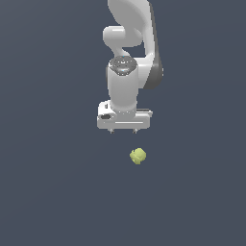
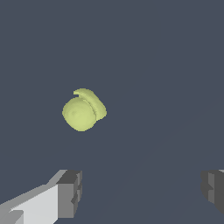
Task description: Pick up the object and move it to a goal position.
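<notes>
Exterior view: item 1, the object (image 1: 138, 156), small yellow-green lumpy ball, approx. round w/ a raised flap or ridge on one side; lies alone on the plain dark surface (image 1: 53, 192), just below the gripper (image 1: 123, 130) in the picture and slightly toward the exterior view's right, apart from it, no contact. Item 2, gripper: white, pointing down, jaws spread wide, holding nothing; the ball is somewhat narrower than the gap. Wrist view: object (image 2: 83, 110) sits ahead of the two grey fingertips (image 2: 70, 192), not between them, so the jaws are prob. not yet centred over it. Handling est.: light; stiffness not shown, but the shape reads as firm; lumpy outline means uneven contact, and a round body may roll or squirt out if pinched off-centre. Take hold across the widest rounded part, pads on opposite sides near mid-height, avoiding the ridge. Goal position: no marker visible in either view.
</notes>
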`<control>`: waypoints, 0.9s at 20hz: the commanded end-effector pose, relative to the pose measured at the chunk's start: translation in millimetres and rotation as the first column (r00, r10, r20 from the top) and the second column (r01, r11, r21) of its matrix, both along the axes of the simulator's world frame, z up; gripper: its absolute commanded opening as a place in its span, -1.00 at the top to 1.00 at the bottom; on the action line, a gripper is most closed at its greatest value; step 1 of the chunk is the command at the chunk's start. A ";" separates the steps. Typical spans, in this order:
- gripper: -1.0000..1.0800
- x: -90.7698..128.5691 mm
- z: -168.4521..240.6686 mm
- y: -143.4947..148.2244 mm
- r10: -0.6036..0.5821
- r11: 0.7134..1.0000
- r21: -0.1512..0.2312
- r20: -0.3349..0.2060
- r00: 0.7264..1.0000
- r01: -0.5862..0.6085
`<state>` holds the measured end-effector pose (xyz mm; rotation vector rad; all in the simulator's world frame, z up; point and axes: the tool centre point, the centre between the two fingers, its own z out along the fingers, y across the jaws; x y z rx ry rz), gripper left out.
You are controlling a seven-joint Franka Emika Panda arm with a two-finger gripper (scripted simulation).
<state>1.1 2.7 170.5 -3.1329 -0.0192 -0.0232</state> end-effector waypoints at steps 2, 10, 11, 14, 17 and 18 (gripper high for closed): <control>-0.92 -0.1 -0.2 -0.1 0.001 1.000 0.000 0.000 1.000 -0.001; -0.92 -5.1 -11.2 -6.7 0.019 1.000 -0.007 -0.018 1.000 -0.019; -0.92 -5.7 -11.8 -7.5 0.018 1.000 -0.008 -0.019 1.000 -0.018; -0.92 -6.2 -11.8 -8.1 0.013 1.000 -0.008 -0.020 1.000 -0.014; -0.92 -4.9 -12.3 -6.6 0.025 1.000 -0.008 -0.019 1.000 -0.025; -0.92 -4.2 -12.9 -5.8 0.032 0.999 -0.008 -0.019 0.999 -0.032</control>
